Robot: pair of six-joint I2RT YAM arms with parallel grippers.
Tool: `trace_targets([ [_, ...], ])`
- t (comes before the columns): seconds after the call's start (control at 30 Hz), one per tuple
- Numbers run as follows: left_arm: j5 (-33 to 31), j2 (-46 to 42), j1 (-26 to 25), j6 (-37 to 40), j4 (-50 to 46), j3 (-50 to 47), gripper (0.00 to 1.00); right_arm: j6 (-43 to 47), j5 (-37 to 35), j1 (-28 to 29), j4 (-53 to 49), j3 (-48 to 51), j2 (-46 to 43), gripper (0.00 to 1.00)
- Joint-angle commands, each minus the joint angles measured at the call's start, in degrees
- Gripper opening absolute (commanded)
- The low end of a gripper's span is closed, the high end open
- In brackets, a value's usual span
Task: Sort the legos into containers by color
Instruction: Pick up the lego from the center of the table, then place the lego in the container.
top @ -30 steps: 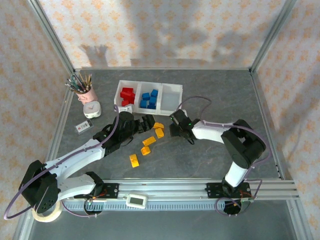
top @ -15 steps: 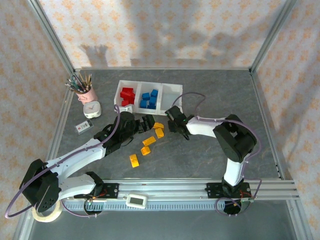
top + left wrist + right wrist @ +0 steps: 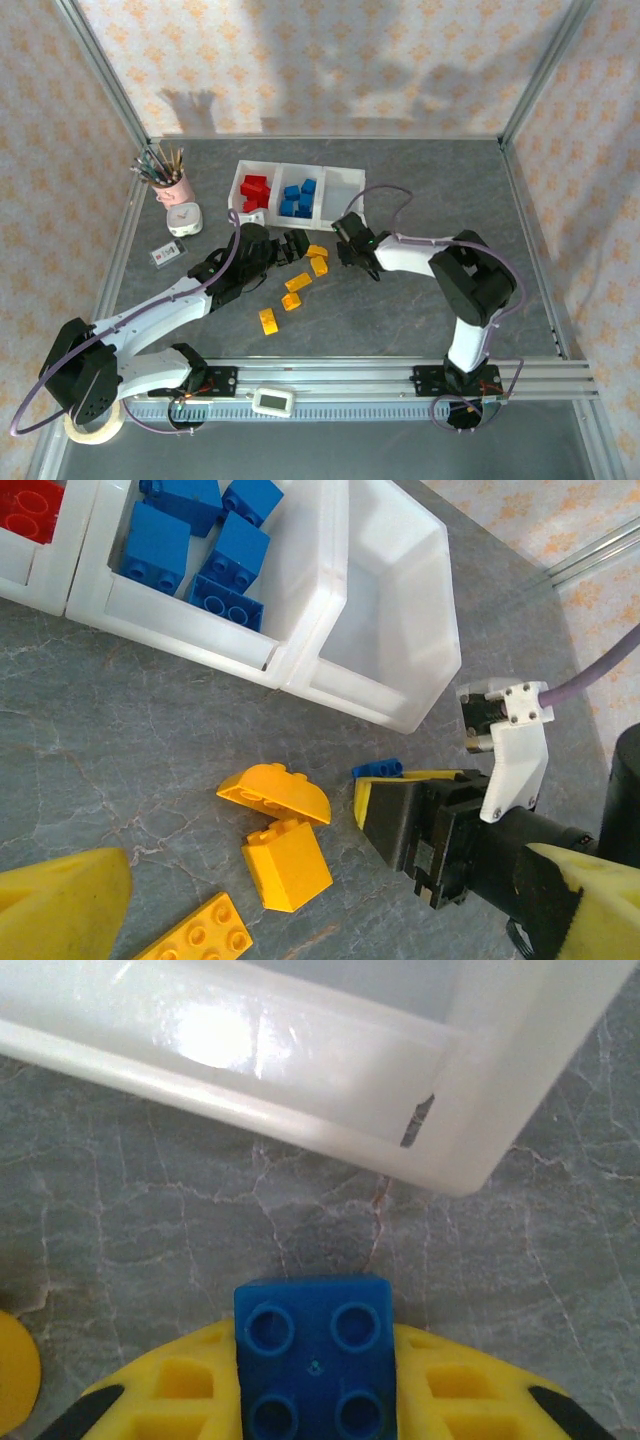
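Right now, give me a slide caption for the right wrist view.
Right gripper holds a blue lego close to the white tray corner.

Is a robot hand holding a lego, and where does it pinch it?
Yes. The right gripper holds a blue lego, its jaws pressing two opposite side faces, studs showing. The left gripper holds nothing.

A blue four-stud brick (image 3: 315, 1355) sits studs-up between the right gripper's (image 3: 315, 1405) jaws. Just ahead of them is the white tray's (image 3: 300, 1100) empty end compartment (translucent, low-walled). To their left lie yellow bricks (image 3: 286, 864).
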State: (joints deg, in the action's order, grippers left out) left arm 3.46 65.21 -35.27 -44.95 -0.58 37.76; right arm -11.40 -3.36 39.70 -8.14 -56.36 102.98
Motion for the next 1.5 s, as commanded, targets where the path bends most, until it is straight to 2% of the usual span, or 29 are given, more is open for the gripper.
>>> trace_targets([
  [0.0,-1.8,-0.3,-0.5,1.4,-0.1,1.3,0.99,-0.8,-0.1,-0.1,-2.4,0.1,-4.3,0.22],
  [0.23,-3.5,-1.0,0.1,3.2,-2.3,3.0,0.99,-2.4,-1.8,1.5,-7.5,-6.4,-8.9,0.22],
  [0.43,-3.1,-3.2,3.6,3.6,-3.6,2.9,0.99,-3.0,-1.6,2.6,-8.0,-15.4,-6.2,0.22],
  [0.63,-0.1,-6.5,9.3,4.0,-4.7,1.8,0.99,-3.5,-1.1,2.7,-6.8,-28.3,4.5,0.21],
  [0.9,0.5,-8.0,13.4,5.4,-6.3,1.3,0.99,-1.6,-3.9,2.6,-9.9,-48.5,21.2,0.23],
  [1.0,1.0,-7.7,14.1,5.6,-6.3,1.2,0.99,-1.1,-5.1,2.3,-11.8,-54.9,26.2,0.3],
  [1.07,1.4,-7.4,14.4,5.7,-6.4,1.4,0.99,-1.1,-5.3,2.0,-13.8,-58.8,28.6,0.42],
  [1.13,1.6,-7.2,14.6,6.0,-6.4,1.7,0.99,-0.9,-5.2,2.0,-14.3,-60.2,29.0,0.48],
  [1.3,2.4,-7.0,14.6,6.5,-6.5,2.5,0.99,-0.2,-4.6,2.2,-14.4,-58.1,24.9,0.57],
  [1.47,2.8,-7.7,14.6,6.5,-7.5,2.7,0.99,0.3,-3.4,3.4,-12.7,-47.3,15.9,0.61],
])
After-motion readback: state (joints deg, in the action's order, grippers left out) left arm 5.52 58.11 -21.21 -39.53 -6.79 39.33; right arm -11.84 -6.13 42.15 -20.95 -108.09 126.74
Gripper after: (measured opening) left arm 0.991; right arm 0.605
